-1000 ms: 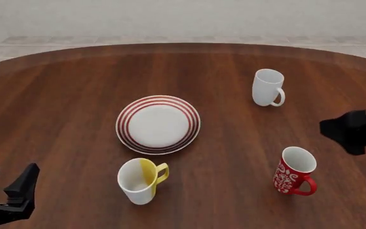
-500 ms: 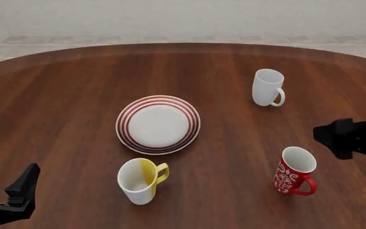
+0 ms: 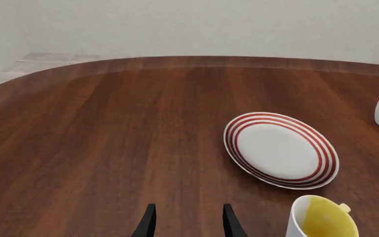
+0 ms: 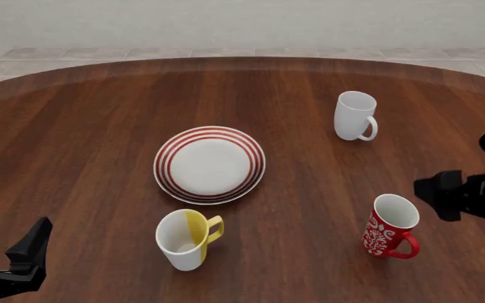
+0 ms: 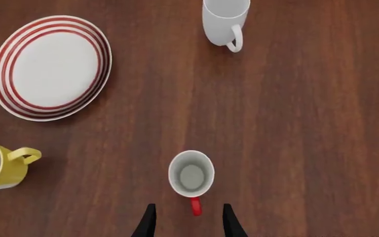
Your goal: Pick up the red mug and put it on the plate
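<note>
the red mug [image 4: 390, 225] stands upright on the wooden surface [image 4: 91, 126] at the near right in the front view, white inside, its red handle turned toward the camera side. it is well apart from the plate [image 4: 209, 164], which lies flat near the middle of the surface with nothing on it.

the right gripper [image 5: 187, 220] hangs above the red mug [image 5: 191, 176] and looks straight down on it; only the tips of its two fingers show at the frame edge, spread apart with nothing between them, the mug's handle lying just ahead of the gap. in the front view this arm is a dark block cut off by the right edge, and its jaws cannot be made out there.

the left gripper [image 4: 8, 243] sits at the near left corner, partly cut off by the frame, its jaws released and empty, hovering over bare wood.

a white-and-yellow mug [image 4: 186, 238] stands just in front of the plate; the left wrist view crops it at the bottom edge. a plain white mug [image 4: 353, 115] stands at the far right, half cut off in the left wrist view.
</note>
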`<action>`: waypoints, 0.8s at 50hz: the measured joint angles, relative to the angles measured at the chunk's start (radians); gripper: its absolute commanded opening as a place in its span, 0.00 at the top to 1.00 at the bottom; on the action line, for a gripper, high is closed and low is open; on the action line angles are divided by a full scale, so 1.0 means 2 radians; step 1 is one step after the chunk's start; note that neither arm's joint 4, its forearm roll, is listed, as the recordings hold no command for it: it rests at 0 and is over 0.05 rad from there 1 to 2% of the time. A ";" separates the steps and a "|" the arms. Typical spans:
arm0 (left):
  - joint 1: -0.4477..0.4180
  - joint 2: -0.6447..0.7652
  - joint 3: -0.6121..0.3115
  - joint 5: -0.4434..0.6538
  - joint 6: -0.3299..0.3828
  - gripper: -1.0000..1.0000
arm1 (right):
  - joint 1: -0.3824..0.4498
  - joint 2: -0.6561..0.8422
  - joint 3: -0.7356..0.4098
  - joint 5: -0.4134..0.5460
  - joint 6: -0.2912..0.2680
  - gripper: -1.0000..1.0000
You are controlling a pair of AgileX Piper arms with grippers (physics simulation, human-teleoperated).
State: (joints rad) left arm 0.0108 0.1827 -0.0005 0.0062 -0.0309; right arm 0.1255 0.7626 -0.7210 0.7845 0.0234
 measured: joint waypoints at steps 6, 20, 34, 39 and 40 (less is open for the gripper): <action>0.001 -0.002 0.000 0.002 0.001 0.00 | -0.006 0.002 0.011 -0.011 0.001 0.00; 0.002 -0.004 0.000 0.003 0.001 0.00 | -0.028 0.011 0.027 -0.040 -0.008 0.00; 0.002 -0.007 0.000 0.006 0.002 0.00 | -0.005 0.014 0.047 -0.059 0.010 0.00; 0.002 -0.009 0.000 0.008 0.002 0.00 | 0.005 0.016 0.055 -0.066 0.020 0.00; 0.002 -0.009 0.000 0.008 0.002 0.00 | 0.006 0.017 0.056 -0.067 0.022 0.00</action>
State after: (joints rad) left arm 0.0150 0.1646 -0.0008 0.0225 -0.0274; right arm 0.1378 0.7961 -0.6087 0.6502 0.0667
